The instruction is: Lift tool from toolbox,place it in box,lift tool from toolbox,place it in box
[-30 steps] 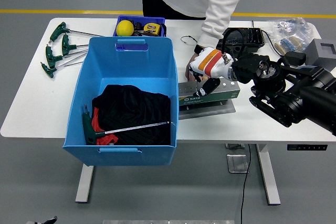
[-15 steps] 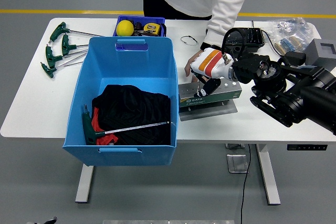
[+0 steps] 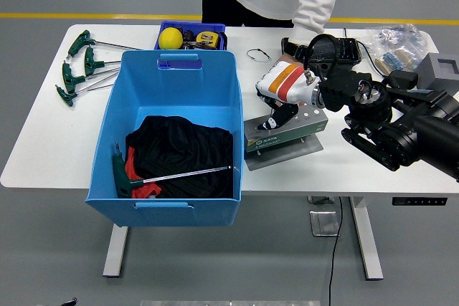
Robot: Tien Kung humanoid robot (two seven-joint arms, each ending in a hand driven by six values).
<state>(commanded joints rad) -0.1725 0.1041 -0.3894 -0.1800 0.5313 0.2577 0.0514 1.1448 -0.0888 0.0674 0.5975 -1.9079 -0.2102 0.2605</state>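
A green and grey toolbox (image 3: pixel 287 134) lies slightly skewed on the table, right of the big blue box (image 3: pixel 107 127). My right hand (image 3: pixel 275 117), in a white and orange cover, reaches down onto the toolbox's top near its left end. Whatever it touches there is hidden under it. Inside the blue box a green T-handle tool (image 3: pixel 172 175) lies across a black cloth (image 3: pixel 183 152). A person's hand (image 3: pixel 288 53) in a white sleeve hovers just behind my right hand, off the toolbox.
Several green T-handle wrenches (image 3: pixel 79 69) lie at the table's far left. A small blue bin (image 3: pixel 215 28) at the back holds a yellow ball (image 3: pixel 170 37) and a tape measure (image 3: pixel 207 37). A black tray (image 3: pixel 337 49), a plastic bag (image 3: pixel 394 41) and a grey box (image 3: pixel 441 69) sit at the back right.
The person's hand has drawn back from the toolbox toward the far edge. My right hand rose slightly, and the toolbox turned a little, its right end moving away.
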